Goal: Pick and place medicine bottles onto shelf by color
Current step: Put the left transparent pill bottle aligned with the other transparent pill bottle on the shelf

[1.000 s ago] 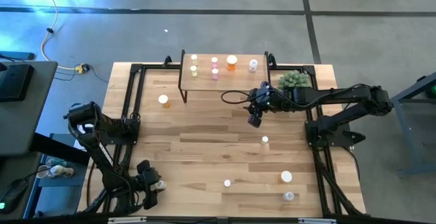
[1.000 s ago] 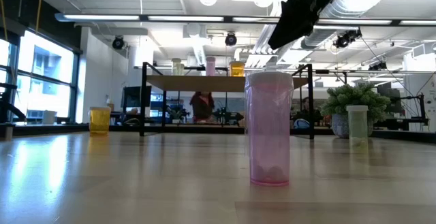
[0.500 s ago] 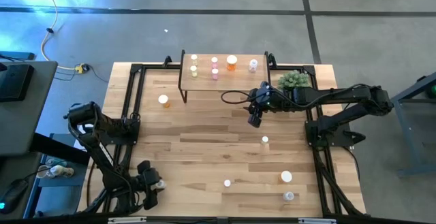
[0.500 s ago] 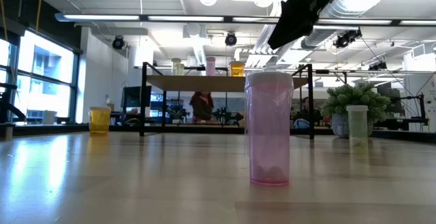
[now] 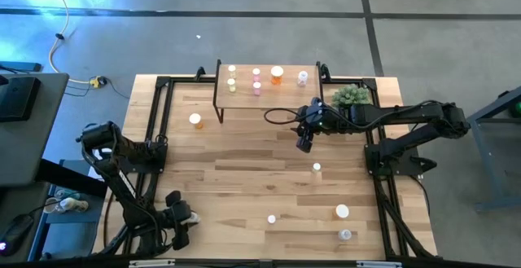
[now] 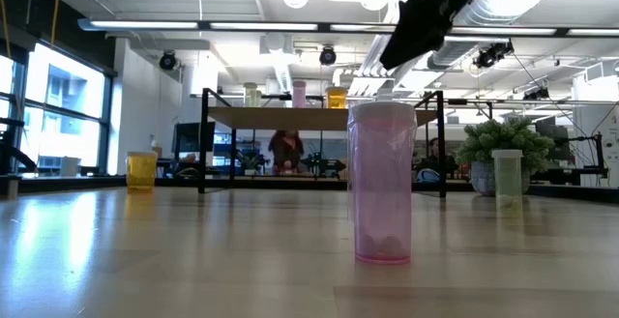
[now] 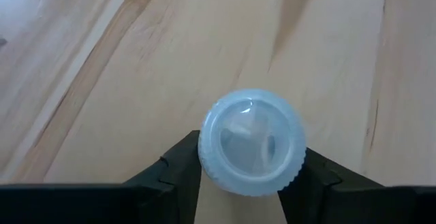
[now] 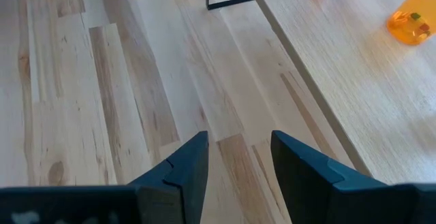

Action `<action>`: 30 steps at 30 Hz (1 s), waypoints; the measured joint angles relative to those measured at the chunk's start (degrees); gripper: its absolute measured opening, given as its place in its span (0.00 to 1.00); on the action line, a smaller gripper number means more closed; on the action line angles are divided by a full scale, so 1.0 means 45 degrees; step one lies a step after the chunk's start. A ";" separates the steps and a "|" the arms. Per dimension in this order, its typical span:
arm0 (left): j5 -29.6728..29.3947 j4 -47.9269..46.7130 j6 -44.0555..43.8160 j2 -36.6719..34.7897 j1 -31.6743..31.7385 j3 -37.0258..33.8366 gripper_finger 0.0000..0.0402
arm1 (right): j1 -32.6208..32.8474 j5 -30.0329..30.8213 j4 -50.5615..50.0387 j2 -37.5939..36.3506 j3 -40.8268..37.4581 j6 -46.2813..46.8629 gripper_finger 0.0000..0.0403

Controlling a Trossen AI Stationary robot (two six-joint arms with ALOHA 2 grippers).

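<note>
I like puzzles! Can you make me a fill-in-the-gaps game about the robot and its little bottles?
1. The left gripper has its fingers on both sides of a bottle whose cap is ____.
2. The right gripper is holding ____.
3. The bottles on the shelf number ____.
4. The big bottle closest in the low view is coloured ____.

Missing words: white; nothing; six; pink

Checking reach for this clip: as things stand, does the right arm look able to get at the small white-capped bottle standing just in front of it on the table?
Probably yes. The right hand hangs empty above the table, jaws apart, and the small bottle stands alone on bare wood with nothing between them.
</note>
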 joint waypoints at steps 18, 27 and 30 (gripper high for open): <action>-0.0024 -0.0014 0.4582 -0.1008 0.3216 0.0005 0.36 | 0.0000 -0.2295 0.1560 0.0000 0.0005 0.0242 0.38; 0.0562 0.0758 0.8668 -0.2567 0.6110 0.0001 0.36 | 0.0000 -0.2696 0.1512 0.0000 0.0005 0.0210 0.38; 0.1122 0.1606 1.0323 -0.2965 0.7165 0.0005 0.36 | 0.0066 -0.2702 0.1600 0.0000 0.0005 -0.0396 0.38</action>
